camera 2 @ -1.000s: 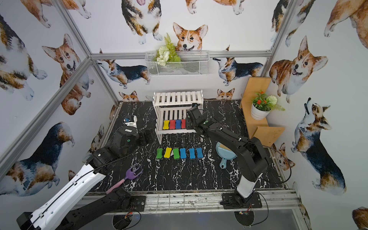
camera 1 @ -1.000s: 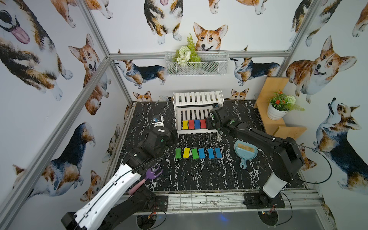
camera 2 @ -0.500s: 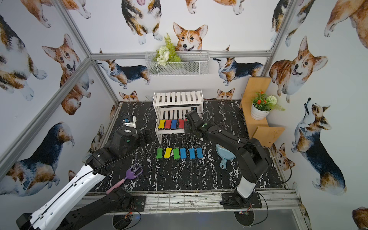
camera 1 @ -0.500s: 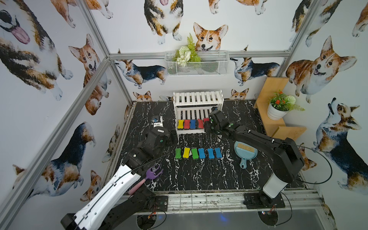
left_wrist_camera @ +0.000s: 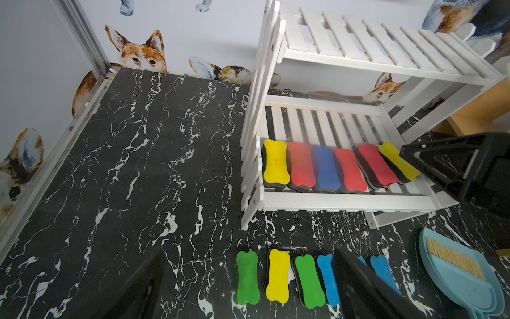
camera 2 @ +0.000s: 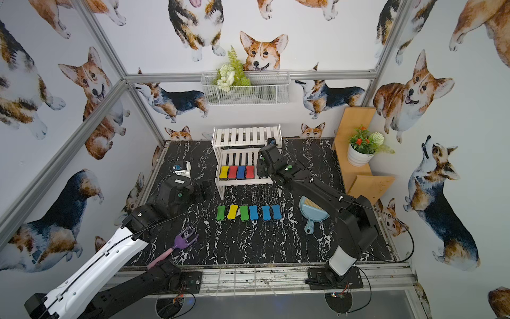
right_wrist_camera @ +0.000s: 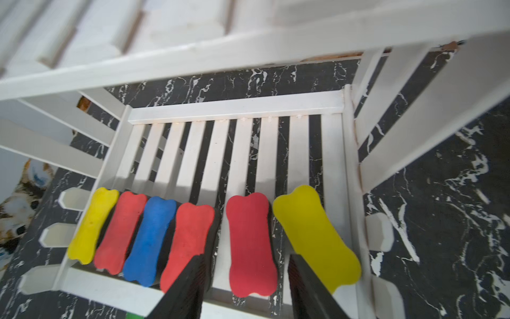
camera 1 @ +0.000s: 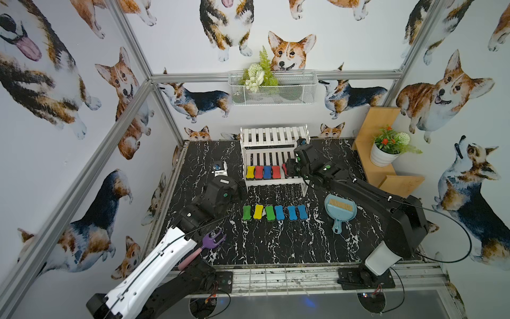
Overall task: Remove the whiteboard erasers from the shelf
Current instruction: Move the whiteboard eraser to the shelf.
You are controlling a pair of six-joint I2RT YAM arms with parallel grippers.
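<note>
The white shelf (camera 1: 273,135) stands at the back of the table. Several whiteboard erasers lie side by side on its lower tier: yellow (right_wrist_camera: 92,225), red, blue (right_wrist_camera: 150,240), red, red (right_wrist_camera: 249,234) and yellow (right_wrist_camera: 314,234). My right gripper (right_wrist_camera: 246,259) is open at the tier's right end, its fingers straddling the fifth, red eraser with a gap on each side. In a top view the right gripper (camera 1: 288,168) hides those last two. Several more erasers (camera 1: 276,212) lie in a row on the table in front. My left gripper (camera 2: 206,188) hovers wide open left of the shelf.
A light-blue dustpan with brush (camera 1: 340,210) lies right of the eraser row. A purple fork-like tool (camera 1: 211,240) lies near the left arm. A wooden stand (camera 1: 378,171) with a potted plant (camera 1: 386,149) fills the back right corner. A wire basket (camera 1: 273,88) hangs on the back wall.
My right gripper has shifted slightly at the right end of the lower tier. The left arm has not moved.
</note>
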